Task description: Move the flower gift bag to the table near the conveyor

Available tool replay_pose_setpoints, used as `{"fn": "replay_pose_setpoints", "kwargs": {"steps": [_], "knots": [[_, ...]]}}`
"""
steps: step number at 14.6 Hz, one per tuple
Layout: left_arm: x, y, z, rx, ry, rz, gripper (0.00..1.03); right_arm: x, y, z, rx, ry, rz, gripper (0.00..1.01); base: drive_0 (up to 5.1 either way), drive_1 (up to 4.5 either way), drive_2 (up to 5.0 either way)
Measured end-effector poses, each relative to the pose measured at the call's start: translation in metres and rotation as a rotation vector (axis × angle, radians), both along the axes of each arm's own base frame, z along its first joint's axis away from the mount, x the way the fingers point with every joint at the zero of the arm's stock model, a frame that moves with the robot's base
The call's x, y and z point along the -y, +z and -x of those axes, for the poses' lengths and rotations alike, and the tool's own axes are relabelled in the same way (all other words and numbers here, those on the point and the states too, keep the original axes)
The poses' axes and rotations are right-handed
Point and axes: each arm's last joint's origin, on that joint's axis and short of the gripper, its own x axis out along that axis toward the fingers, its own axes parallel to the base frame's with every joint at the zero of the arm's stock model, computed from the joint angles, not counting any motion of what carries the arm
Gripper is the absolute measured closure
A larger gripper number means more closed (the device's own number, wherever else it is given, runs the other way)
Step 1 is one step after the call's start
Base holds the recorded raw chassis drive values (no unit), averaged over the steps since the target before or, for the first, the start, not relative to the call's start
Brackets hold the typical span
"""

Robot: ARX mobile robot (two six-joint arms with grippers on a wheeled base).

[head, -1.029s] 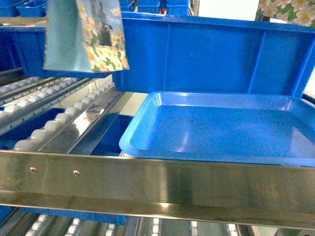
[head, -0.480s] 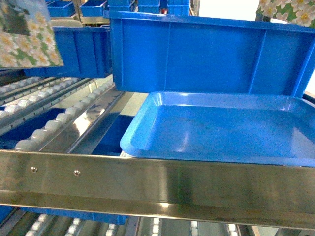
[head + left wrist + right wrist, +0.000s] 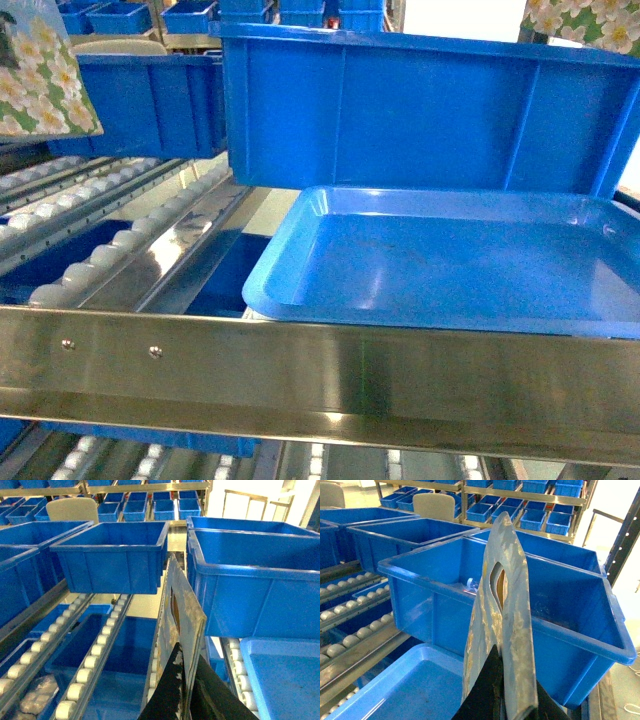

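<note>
- You are looking at the conveyor (image 3: 110, 245), its steel rails and rows of white rollers running away to the left of the big blue bin (image 3: 420, 110) that stands at the middle of the head view; a broad steel crossbar (image 3: 320, 375) spans the foreground below that bin.
- In front of the big blue bin, touching its lower wall, lies a shallow blue tray (image 3: 450, 260).
- Left of the big blue bin sits a smaller blue bin (image 3: 112, 555), with more bins on shelves behind it.
- One flower gift bag (image 3: 40, 75) hangs at the upper left, well left of the big blue bin, above the rollers.
- In the left wrist view that bag (image 3: 177, 625) rises edge-on from the left gripper (image 3: 187, 695), whose dark fingers are clamped on its lower edge.
- A second flowered bag (image 3: 585, 22) shows at the upper right, above the big blue bin's right end.
- The right gripper (image 3: 502, 692) pinches this bag (image 3: 502, 605) the same way, in front of the bin.
</note>
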Motion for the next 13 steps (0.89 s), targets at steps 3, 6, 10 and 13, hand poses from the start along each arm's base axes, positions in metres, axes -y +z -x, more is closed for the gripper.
{"fn": "replay_pose_setpoints", "kwargs": {"steps": [3,6,10,13], "knots": [[0.0002,0.0000,0.0006,-0.001,-0.003,-0.004,1.01,0.0000,0.0000,0.0000,0.000,0.000,0.000,0.99,0.0,0.00,0.0],[0.0013,-0.0008,0.0001,-0.006,-0.009,-0.008,1.01,0.0017,-0.0008,-0.0008,-0.004,-0.007,0.000,0.99,-4.1,0.06,4.2],[0.0012,-0.0005,0.0002,-0.004,-0.008,-0.009,1.01,0.0015,-0.0003,-0.0005,0.000,-0.008,0.000,0.99,-4.6,0.71,3.9],[0.0013,-0.0006,0.0002,-0.005,-0.008,-0.008,1.01,0.0015,-0.0006,-0.0006,-0.004,-0.008,0.000,0.99,-4.7,1.15,3.7]]}}
